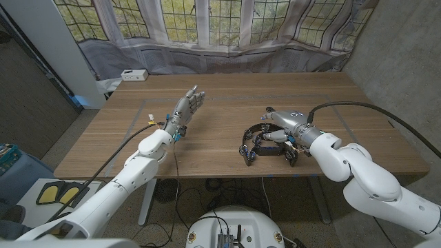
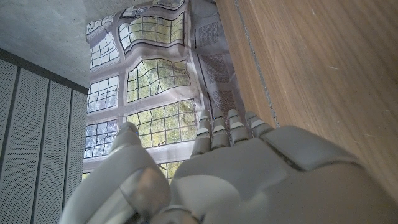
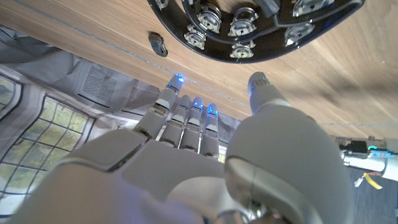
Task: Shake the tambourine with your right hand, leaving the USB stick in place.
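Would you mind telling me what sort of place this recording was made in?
Probably a robot test room, not a home: a wooden table stands before a cloth backdrop printed with leaded windows, and cables trail from the arms.

The left hand (image 2: 249, 174) reaches, fingers together, above the wooden table (image 2: 323, 68) toward a window-printed cloth (image 2: 155, 74).
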### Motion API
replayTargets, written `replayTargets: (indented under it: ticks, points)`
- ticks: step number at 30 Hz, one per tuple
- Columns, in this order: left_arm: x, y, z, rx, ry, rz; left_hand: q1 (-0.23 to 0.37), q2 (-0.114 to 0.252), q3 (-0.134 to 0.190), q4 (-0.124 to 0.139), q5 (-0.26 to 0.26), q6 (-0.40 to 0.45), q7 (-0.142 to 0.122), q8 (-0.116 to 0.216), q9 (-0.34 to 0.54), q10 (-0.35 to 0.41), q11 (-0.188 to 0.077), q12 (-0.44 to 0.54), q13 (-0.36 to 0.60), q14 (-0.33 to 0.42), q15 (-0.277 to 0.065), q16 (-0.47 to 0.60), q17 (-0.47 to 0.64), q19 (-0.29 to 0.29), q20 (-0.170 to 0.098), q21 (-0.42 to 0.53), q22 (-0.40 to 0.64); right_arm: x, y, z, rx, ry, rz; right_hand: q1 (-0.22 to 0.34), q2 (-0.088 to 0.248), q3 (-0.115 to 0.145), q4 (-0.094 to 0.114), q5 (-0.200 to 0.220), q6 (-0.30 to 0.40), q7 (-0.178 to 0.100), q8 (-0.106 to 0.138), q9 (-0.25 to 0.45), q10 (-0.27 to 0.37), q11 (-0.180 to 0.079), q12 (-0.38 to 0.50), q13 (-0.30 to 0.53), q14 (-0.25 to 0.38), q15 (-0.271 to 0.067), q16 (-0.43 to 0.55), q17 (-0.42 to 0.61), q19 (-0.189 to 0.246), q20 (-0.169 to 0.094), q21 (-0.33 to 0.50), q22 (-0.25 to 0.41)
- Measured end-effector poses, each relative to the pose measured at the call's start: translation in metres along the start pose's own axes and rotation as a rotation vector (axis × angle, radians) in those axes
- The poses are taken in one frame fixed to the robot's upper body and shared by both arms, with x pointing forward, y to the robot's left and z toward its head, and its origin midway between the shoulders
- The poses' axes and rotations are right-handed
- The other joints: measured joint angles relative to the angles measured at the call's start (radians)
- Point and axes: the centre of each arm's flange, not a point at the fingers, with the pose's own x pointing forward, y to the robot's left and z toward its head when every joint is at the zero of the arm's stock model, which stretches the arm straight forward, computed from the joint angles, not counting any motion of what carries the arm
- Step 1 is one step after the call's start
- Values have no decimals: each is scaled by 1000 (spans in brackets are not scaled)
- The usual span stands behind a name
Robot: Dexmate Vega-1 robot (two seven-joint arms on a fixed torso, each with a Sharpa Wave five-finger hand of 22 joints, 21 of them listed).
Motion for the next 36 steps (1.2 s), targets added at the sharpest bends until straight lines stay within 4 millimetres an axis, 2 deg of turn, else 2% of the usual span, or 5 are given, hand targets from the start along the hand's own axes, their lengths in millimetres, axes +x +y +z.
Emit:
replayTargets:
  ticks: [6,18,25,33,36]
  points:
    - [-3,3,2,-2,-4,0,0,0,0,0,0,0,0,0,0,0,0,0,0,0,0,0,0,0,0,0,0,-3,-1,-4,84,-1,-76,-24,9,-1,8,0,-28,11,0,0,-18,11,0,0,-21,4,0,-3,-4,-4,-10,0]
    - [-8,7,13,-2,-23,-12,0,0,0,0,0,0,0,0,0,0,0,0,0,0,0,0,0,0,0,0,0,-8,-6,-11,226,1,-261,-47,10,-9,16,0,-13,4,16,0,-26,20,4,0,-37,9,0,-5,-15,-4,-23,0]
    - [-8,7,12,1,-22,-7,0,0,3,3,0,0,0,0,0,0,0,0,0,0,0,0,0,0,0,0,0,-6,-1,-29,223,50,-261,-62,9,-13,20,-4,-32,11,12,-5,-26,20,8,0,-37,9,0,-9,-15,-4,-27,0]
    - [-9,5,16,16,-26,-3,0,0,3,3,0,-4,-4,-4,0,0,0,0,0,0,0,0,0,0,0,0,0,-3,-5,-41,331,30,-344,-92,10,-20,27,-4,-53,11,8,-5,-33,27,8,0,-49,20,0,-9,-29,0,-36,0]
    - [-9,5,16,20,-24,2,0,0,3,3,0,-8,-8,-4,0,0,0,0,0,0,0,0,-2,0,0,0,0,2,-1,-53,332,64,-348,-109,12,-26,33,-4,-32,20,20,-3,-43,29,8,0,-57,17,6,-12,-38,-5,-40,3]
